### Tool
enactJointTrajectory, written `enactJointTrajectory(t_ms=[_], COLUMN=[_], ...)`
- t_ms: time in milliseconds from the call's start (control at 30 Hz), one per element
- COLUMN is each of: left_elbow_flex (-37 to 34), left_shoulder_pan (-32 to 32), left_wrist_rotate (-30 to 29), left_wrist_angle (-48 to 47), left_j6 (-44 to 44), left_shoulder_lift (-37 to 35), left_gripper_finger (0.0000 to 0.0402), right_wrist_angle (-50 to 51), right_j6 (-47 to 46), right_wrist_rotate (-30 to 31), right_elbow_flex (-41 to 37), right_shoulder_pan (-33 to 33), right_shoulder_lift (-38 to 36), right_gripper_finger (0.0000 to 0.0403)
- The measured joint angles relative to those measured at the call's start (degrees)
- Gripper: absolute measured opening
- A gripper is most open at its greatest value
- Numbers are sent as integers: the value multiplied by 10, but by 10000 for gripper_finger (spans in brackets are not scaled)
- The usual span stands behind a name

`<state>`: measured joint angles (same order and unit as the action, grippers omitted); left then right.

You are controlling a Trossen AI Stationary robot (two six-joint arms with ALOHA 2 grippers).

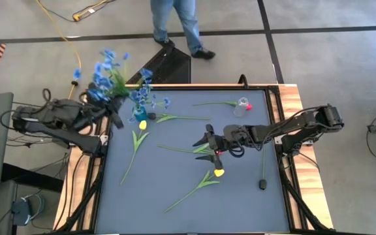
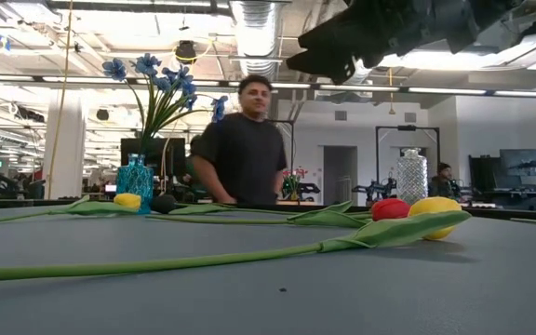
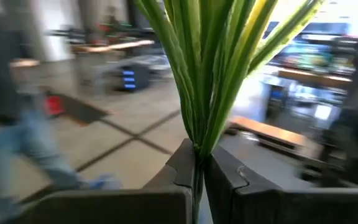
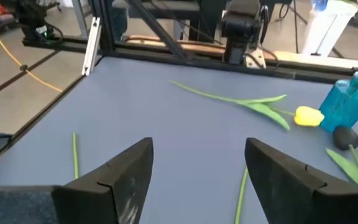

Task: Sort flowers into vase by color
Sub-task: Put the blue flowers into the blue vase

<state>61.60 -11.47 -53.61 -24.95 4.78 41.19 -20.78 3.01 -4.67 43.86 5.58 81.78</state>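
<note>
Sorting is partly done. Your left claw (image 1: 111, 111) is clamped on a bunch of blue flowers (image 1: 103, 75), with the blue vase (image 1: 140, 115) just beside it already holding some blue stems. Your right claw (image 1: 209, 147) hangs spread wide and empty over the table (image 1: 240, 202), a red tulip (image 2: 390, 208) and a yellow tulip (image 1: 219, 172) close beneath it. Another yellow tulip (image 1: 143, 125) lies by the blue vase; the clear vase (image 1: 242, 107) holds nothing you can make out.

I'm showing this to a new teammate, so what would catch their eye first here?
Most striking is the bunch of blue flowers clamped in the left gripper at the table's far left corner, beside the blue vase already holding blue blossoms. Next, the right gripper hangs open over mid-table above a red tulip and yellow tulip.
</note>
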Motion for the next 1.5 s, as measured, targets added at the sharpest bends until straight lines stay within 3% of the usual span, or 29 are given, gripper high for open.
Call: enactJointTrajectory(t_ms=[100,233,567,833,1067,1367,1500], left_elbow_flex=[0,0,-1,-2,-76,-212,-252], left_shoulder_pan=[24,71,258,457,588,662,662], left_wrist_rotate=[-43,-50,42,239,408,557,562], left_wrist_angle=[-14,-13,-10,-22,-16,97,119], left_j6=[2,-14,-80,-73,-29,30,36], left_shoulder_lift=[-13,-18,-8,-5,25,-1,-8], left_gripper_finger=[0,0,0,0,0,0,0], right_wrist_angle=[7,12,12,11,24,30,30], right_j6=[3,5,-10,-47,-73,-76,-76], right_wrist_rotate=[0,0,0,-1,-1,0,0], right_elbow_flex=[0,0,0,0,0,0,0], right_shoulder_pan=[0,0,0,1,22,61,60], right_shoulder_lift=[0,0,0,0,0,0,0], right_gripper_finger=[282,282,282,282,282,282,282])
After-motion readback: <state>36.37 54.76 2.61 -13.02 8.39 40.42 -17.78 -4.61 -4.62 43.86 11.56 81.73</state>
